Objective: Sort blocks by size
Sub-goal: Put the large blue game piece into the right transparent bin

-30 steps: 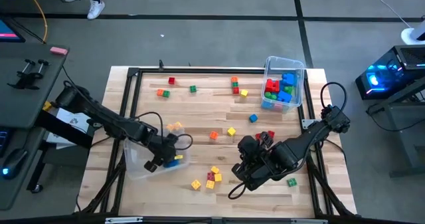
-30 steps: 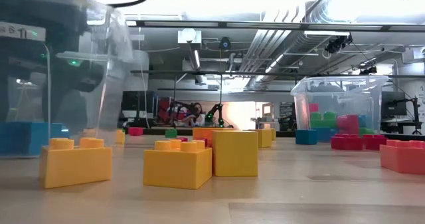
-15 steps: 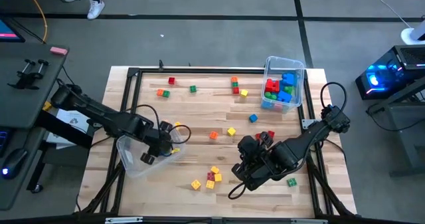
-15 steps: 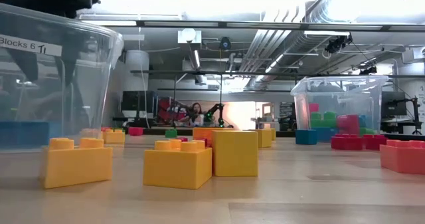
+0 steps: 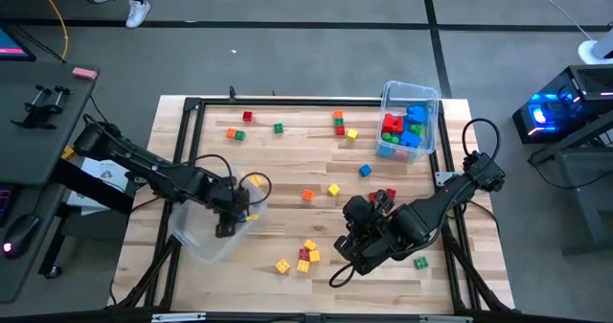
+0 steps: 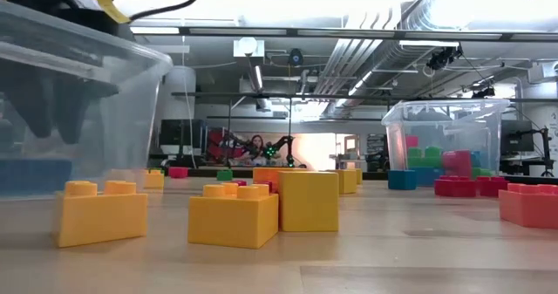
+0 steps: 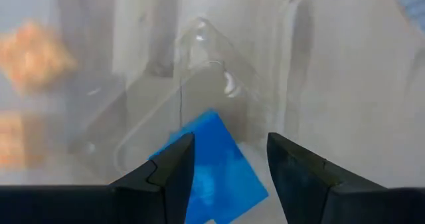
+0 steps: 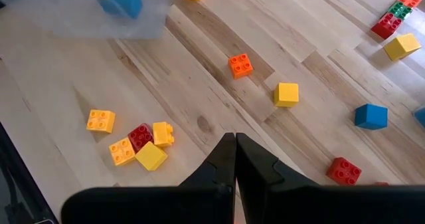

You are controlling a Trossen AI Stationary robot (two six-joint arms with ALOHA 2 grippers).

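1. Wooden slatted tabletop (image 5: 287,170): coloured plastic blocks remain scattered across it; a yellow-and-red cluster (image 5: 305,254) lies at 6 o'clock.
2. Clear plastic bin of larger red, blue and green bricks (image 5: 410,122) stands at 1 o'clock, unchanged.
3. Second clear plastic bin (image 5: 206,235) at 8 o'clock has shifted and tilted over the last second.
4. Left gripper (image 5: 227,224) has reached inside that bin, fingers part-spread; whether they grip its wall, I cannot tell. A blue block (image 7: 212,161) lies just ahead.
5. Right gripper (image 8: 234,159) waits clenched and empty at 5 o'clock.
6. Judgement: sorting is far from finished.
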